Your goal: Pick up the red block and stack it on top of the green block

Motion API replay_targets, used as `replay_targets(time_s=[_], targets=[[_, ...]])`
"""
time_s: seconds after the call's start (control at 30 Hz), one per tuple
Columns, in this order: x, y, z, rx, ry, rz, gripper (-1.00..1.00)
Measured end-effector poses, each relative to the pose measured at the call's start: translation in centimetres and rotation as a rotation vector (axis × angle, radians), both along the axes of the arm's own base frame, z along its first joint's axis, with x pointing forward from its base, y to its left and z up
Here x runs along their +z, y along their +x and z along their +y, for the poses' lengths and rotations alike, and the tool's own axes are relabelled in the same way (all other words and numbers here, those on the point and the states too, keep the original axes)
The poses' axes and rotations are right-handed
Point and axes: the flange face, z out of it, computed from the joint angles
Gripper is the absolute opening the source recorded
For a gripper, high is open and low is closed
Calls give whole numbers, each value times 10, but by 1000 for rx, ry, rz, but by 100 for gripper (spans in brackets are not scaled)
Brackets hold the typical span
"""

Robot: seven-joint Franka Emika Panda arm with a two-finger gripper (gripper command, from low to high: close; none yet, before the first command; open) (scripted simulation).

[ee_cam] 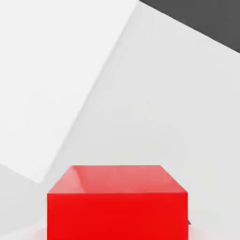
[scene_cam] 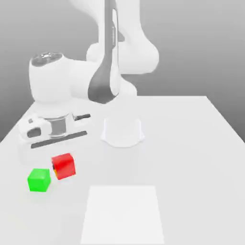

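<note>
The end effector (scene_cam: 63, 167) is closed to the width of the red block (ee_cam: 117, 216), gripping it by opposite sides. In the exterior view the block looks tilted, near the green block (scene_cam: 38, 180) on the surface (scene_cam: 191, 158). Best to raise it clear of the green one's top first, level and square it overhead, then lower gently and release only once seated.

Scene brightly lit; white table (scene_cam: 191, 143) nearly washed out, its far edge pale against a grey backdrop. Shadows faint. Paler glare on the upper face of the red block (ee_cam: 117, 179).
</note>
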Motion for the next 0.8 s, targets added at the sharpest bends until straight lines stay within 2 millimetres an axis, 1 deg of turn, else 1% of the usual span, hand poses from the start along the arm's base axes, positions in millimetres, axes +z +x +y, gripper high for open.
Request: replay_targets(time_s=[0.27, 0.3, 0.5, 0.8], targets=[[11, -40, -63, -211, -6, 2, -100], [10, -44, -67, -225, -12, 8, -100], [-4, -52, -77, -242, -53, 61, -100], [-32, -58, -80, -239, -76, 121, -100]])
